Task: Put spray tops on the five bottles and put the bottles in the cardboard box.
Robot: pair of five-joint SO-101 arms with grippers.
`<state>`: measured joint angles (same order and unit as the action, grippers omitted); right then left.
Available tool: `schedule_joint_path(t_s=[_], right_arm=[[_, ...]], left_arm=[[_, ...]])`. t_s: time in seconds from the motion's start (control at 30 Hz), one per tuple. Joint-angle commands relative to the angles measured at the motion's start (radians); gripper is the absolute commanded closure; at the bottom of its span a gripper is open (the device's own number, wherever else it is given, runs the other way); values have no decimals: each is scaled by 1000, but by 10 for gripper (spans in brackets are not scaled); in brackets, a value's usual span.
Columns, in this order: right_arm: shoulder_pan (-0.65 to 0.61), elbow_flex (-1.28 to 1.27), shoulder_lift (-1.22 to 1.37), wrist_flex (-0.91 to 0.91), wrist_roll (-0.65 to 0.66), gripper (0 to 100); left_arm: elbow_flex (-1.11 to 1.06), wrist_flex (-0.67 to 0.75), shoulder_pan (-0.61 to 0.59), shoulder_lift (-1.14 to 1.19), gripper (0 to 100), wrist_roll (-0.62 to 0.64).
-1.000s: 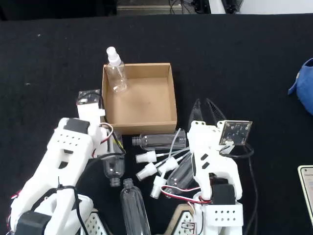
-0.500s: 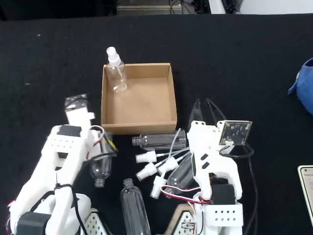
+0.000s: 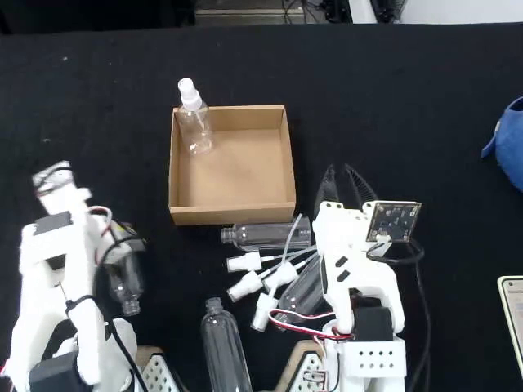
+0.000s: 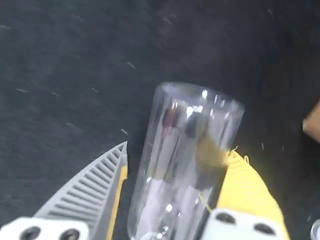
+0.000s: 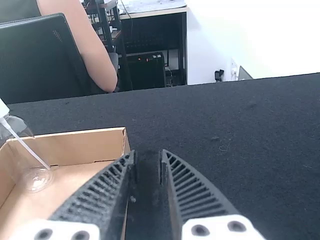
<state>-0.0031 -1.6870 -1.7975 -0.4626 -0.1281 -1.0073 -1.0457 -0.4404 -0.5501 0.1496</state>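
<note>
My left gripper [image 3: 121, 260] is shut on an uncapped clear bottle [image 3: 126, 284] at the table's left side, well left of the cardboard box [image 3: 282, 163]. Up close, that bottle [image 4: 182, 150] sits between the ribbed grey finger and the yellow one. In the box's far left corner leans a bottle with a spray top [image 3: 194, 122]. Another open bottle [image 3: 265, 235] lies just in front of the box, beside four loose spray tops [image 3: 249, 282]. A further bottle [image 3: 225, 343] lies near the front edge. My right gripper [image 3: 345, 184] is shut and holds nothing, right of the box [image 5: 75, 145].
One more clear bottle [image 3: 301, 292] lies partly under the right arm. A blue object [image 3: 507, 151] and a pale card [image 3: 513, 314] sit at the table's right edge. The black cloth is bare behind the box.
My left arm has swung left and away from the box and spray tops, carrying the clear bottle with it. The right arm has not moved.
</note>
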Motion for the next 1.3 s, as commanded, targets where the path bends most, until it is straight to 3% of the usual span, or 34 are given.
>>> schedule_joint_path(t_s=[0.0, 0.2, 0.43, 0.53, 0.87, 1.07, 1.27], right_arm=[[15, 5, -94, 0, 14, 932], [15, 5, -94, 0, 14, 932], [15, 5, -94, 0, 14, 932], [15, 7, -94, 0, 14, 932], [15, 8, -94, 0, 14, 932], [15, 8, -94, 0, 14, 932], [15, 5, -94, 0, 14, 932]], left_arm=[[111, 5, -65, -29, 830, -6], [220, 5, -48, -29, 829, -41], [291, 8, -51, -29, 833, -588], [300, 14, -28, -26, 833, -700], [300, 29, 142, -28, 833, -608], [389, -101, 191, -18, 830, -493], [384, -97, 268, -15, 830, -466]])
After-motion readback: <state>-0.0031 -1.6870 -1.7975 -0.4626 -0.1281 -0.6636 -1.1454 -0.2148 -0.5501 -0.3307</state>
